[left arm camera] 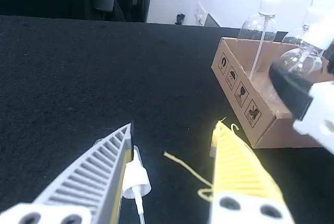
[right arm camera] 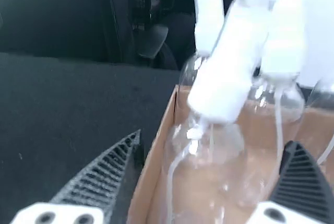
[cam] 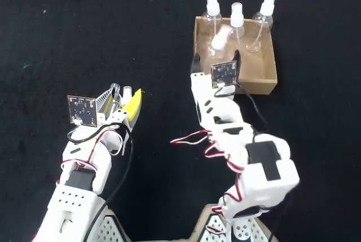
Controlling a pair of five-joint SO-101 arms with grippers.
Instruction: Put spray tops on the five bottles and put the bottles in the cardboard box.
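- The black cloth-covered bench (cam: pixel 84 39) carries everything.
- The shallow brown cardboard box (cam: pixel 260 75) sits on the far right part of the bench.
- 3 clear plastic bottles (cam: pixel 237 19) with white spray tops stand upright in a row along the box's far wall.
- A 4th clear bottle (cam: pixel 217 44), also capped with a white spray top, leans tilted in the box's near left part.
- The right pincer (cam: pixel 216 58) hangs over the box's near left edge. It is spread wide, with its dark fingers on either side of the tilted bottle (right arm camera: pixel 209 151), gripping nothing.
- The left pincer (left arm camera: pixel 173 126) is low over the bench, well left of the box and partly open. It has 1 grey finger and 1 yellow, and grips nothing.
- A loose white spray top (left arm camera: pixel 136 174) lies on the bench between them, just beside the grey finger.
- A thin yellow thread (left arm camera: pixel 182 165) lies near the yellow finger.
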